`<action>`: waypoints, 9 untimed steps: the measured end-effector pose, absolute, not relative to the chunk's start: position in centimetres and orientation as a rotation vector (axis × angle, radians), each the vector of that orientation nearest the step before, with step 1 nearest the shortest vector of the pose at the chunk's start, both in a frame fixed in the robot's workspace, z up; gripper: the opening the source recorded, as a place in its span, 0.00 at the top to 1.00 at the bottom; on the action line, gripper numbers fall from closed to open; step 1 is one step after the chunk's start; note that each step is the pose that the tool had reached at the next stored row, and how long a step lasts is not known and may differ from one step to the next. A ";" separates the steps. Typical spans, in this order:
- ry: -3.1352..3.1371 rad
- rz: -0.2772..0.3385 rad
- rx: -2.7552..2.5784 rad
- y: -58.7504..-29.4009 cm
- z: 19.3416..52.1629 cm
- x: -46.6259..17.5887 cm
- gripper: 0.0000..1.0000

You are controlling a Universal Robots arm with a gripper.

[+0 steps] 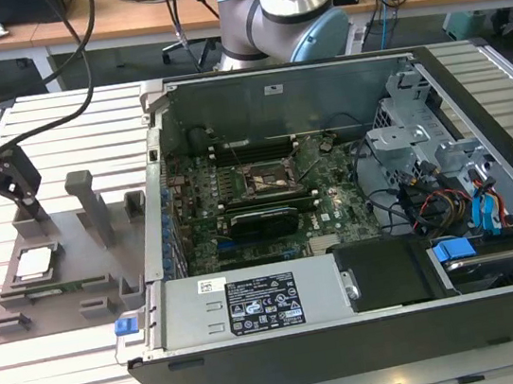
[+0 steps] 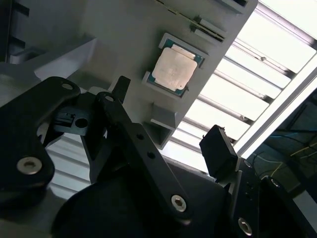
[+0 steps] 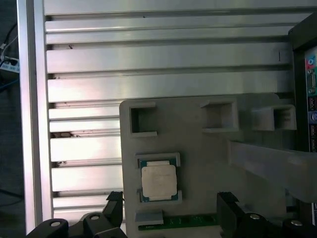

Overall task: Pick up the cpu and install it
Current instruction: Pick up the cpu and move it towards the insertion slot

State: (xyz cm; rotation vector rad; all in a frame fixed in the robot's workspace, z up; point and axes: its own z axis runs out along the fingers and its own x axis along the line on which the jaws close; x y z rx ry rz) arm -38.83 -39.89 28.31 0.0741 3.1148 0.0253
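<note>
Underneath everything, slotted aluminium table (image 1: 55,115), reaching edge to edge in the exterior view. On it, from centre out to three o'clock, open computer case (image 1: 373,338), side panel off, insides exposed. Behind the case at twelve o'clock, grey and pale-blue robot arm (image 1: 288,6). Inside the case, toward nine o'clock of its floor, green motherboard (image 1: 321,211). Outside the case, at nine o'clock of it and flat on the table, grey fixture plate (image 1: 72,275) (image 3: 208,163) (image 2: 119,39) with raised pockets and one upright post (image 1: 95,210). Over the plate's far end, at nine o'clock in the exterior view, black gripper (image 1: 4,199) (image 3: 171,202) (image 2: 168,116), spread wide and gripping nothing. Fingertips (image 3: 115,206) hanging above the plate, clear of the parts on it. Near the middle of the motherboard, dark square socket frame (image 1: 269,179). Smaller again, the cpu (image 1: 35,262) (image 3: 158,182) (image 2: 173,69): pale silver square with a green edge, lying flat in its own framed pocket on the plate, at about eight o'clock in the exterior view, well apart from the socket frame. In both wrist views, cpu just ahead of the spread fingers and roughly centred between their lines, untouched. Just beside the cpu pocket, narrow green strip (image 3: 188,219) lying along the plate.
</note>
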 end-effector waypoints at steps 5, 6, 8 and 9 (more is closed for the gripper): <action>3.115 0.025 0.074 -39.9 28.0 -38.8 0.16; 3.115 0.025 0.074 -39.9 27.9 -38.8 0.16; 3.115 0.025 0.074 -39.9 27.7 -38.8 0.16; 3.115 0.025 0.074 -39.9 27.7 -38.8 0.16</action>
